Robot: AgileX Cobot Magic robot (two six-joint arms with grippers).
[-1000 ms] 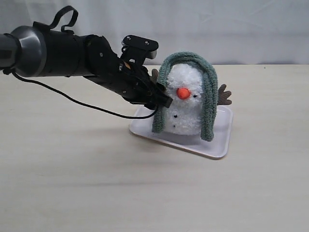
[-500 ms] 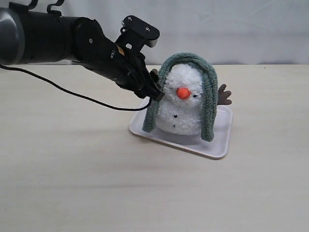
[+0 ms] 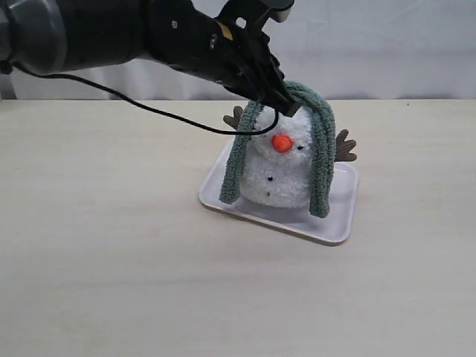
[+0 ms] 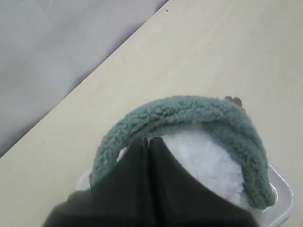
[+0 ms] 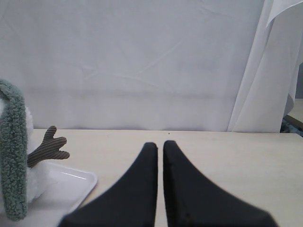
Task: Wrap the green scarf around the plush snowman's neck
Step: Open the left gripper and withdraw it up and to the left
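Note:
The plush snowman (image 3: pixel 277 177) stands upright on a white tray (image 3: pixel 333 227). The green scarf (image 3: pixel 322 160) lies draped over the top of its head, one end hanging down each side to the tray. None of it sits at the neck. My left gripper (image 3: pixel 286 110) reaches in from the upper left and is shut. Its tips rest at the scarf's front edge above the orange nose. In the left wrist view the shut gripper (image 4: pixel 147 140) meets the scarf (image 4: pixel 189 109) over the white head (image 4: pixel 203 158); no fleece shows between the fingers. My right gripper (image 5: pixel 157 143) is shut and empty, high over the table.
The tray's rim (image 5: pixel 75 182) and the snowman's brown branch arm (image 5: pixel 47 147) lie to one side of the right gripper. A pale curtain hangs behind the table. A black cable (image 3: pixel 149 110) trails from the left arm above the tabletop.
My left gripper rose from beside the scarf's left strand to the top of the head and went from open to shut. The scarf's left end swung outward.

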